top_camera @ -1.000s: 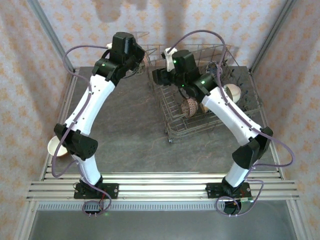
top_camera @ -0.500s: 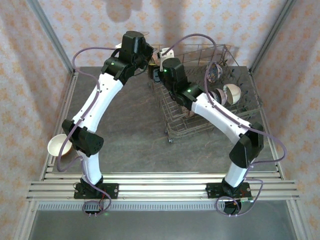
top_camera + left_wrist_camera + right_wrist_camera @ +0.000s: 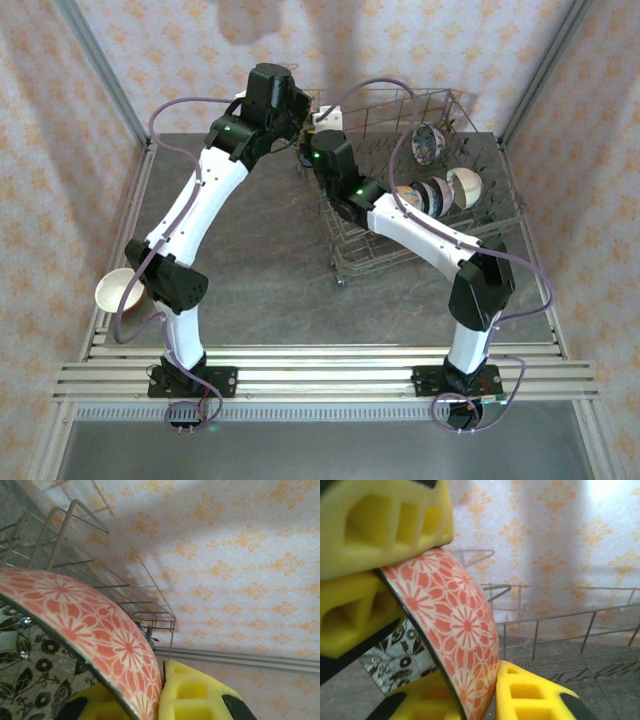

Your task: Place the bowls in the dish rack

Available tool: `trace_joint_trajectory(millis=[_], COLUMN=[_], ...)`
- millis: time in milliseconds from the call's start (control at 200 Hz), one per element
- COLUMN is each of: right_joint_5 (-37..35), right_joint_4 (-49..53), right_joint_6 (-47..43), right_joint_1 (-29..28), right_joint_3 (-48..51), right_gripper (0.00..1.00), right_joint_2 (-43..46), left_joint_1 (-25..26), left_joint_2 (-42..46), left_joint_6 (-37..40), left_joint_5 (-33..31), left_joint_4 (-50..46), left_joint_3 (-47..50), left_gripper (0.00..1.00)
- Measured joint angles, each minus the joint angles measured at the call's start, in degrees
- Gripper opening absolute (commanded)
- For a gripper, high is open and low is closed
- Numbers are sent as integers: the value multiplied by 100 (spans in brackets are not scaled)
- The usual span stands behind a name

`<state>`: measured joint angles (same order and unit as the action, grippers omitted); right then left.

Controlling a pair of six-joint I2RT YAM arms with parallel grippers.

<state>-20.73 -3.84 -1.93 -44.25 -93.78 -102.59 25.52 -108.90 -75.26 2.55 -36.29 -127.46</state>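
Right wrist | orange flower-patterned ceramic bowl aloft at far-left corner of silvery wire dish rack | left hand, right hand clamped on its rim | grey desk open left of rack

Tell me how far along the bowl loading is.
Done: several bowls stand on edge in the dish rack. In hand: the orange floral bowl is clamped by both the left gripper and the right gripper, by the rack's far-left corner, apparently mid-handover. Remaining: racking that bowl, then the cream bowl sitting outside the rack, far left.
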Motion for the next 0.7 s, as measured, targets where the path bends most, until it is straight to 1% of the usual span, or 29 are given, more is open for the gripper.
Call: trace_joint_trajectory(millis=[50, 100, 175, 195, 260, 375, 415, 455, 475, 525, 551, 701], right_joint_5=[-179, -372, -592, -645, -780, -970, -999, -1003, -999, -994, -994, -1014], right_joint_4=[-59, -181, -365, -396, -398, -210, -63, 114, 192, 435, 557, 1233], right_joint_6=[-7, 9, 0, -7, -50, -87, -57, 35, 81, 251, 341, 748], right_joint_1=[-15, -17, -7, -7, -2, 24, 42, 79, 101, 181, 229, 525], right_joint_3=[4, 63, 201, 225, 243, 199, 151, 85, 52, -39, -87, -352], right_gripper=[3, 0, 0, 0, 0, 0, 0, 0, 0, 0, 0, 0], right_joint_2=[0, 7, 33, 33, 33, 33, 33, 33, 33, 33, 33, 31], left_joint_1=[17, 66, 92, 98, 103, 101, 101, 101, 101, 101, 101, 79], left_joint_2=[0, 0, 0, 0, 2, 20, 50, 107, 136, 243, 313, 817], left_joint_6=[-17, -13, 26, 50, 181, 350, 496, 678, 721, 920, 988, 1510], left_joint_5=[13, 52, 160, 179, 251, 245, 214, 164, 140, 85, 44, -160], left_joint_4=[59, 101, 101, 96, 87, 107, 109, 127, 131, 164, 190, 400], left_joint_3=[0, 0, 9, 24, 68, 94, 98, 98, 98, 103, 122, 291], left_gripper=[13, 13, 18, 22, 42, 66, 78, 85, 91, 95, 99, 99])
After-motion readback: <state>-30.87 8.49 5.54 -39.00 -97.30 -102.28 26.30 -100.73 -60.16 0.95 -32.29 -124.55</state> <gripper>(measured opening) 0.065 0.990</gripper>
